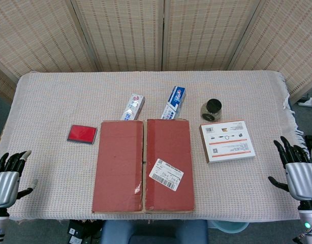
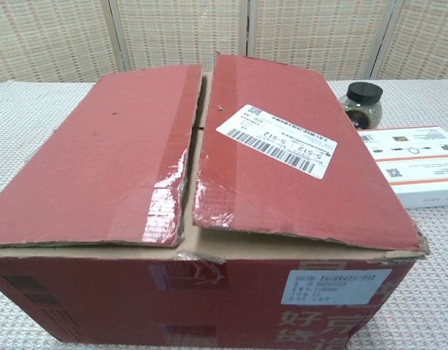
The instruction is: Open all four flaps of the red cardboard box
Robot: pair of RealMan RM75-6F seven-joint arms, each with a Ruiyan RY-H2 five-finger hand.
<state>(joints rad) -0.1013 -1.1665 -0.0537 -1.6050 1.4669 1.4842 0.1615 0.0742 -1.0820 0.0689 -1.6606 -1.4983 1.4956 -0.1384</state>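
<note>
- The red cardboard box point(image 1: 143, 165) sits at the middle of the tabletop point(image 1: 54, 96), right up against the near edge.
- Its two long top flaps, the left flap point(image 1: 119, 165) and the right flap point(image 1: 169, 163), lie folded down and meet along a narrow seam down the centre; in the chest view they sit slightly raised, with a gap between them.
- A white shipping label point(image 1: 166, 174) is stuck on the right flap, toward its near end.
- Torn strips of clear tape point(image 2: 168, 200) show along the seam in the chest view.
- The left hand point(image 1: 7, 175) hovers at the near left corner of the tabletop, fingers spread and holding nothing, well apart from the box.
- The right hand point(image 1: 297, 170) hovers at the near right corner, fingers likewise spread and empty, also well apart from the box.
- Beyond the box lie two toothpaste boxes point(image 1: 132, 107) point(image 1: 174, 102), side by side.
- A small red flat case point(image 1: 82, 133) lies left of the box.
- A white and orange flat carton point(image 1: 227, 140) lies to the right, with a dark-lidded jar point(image 1: 211, 109) just beyond it.
</note>
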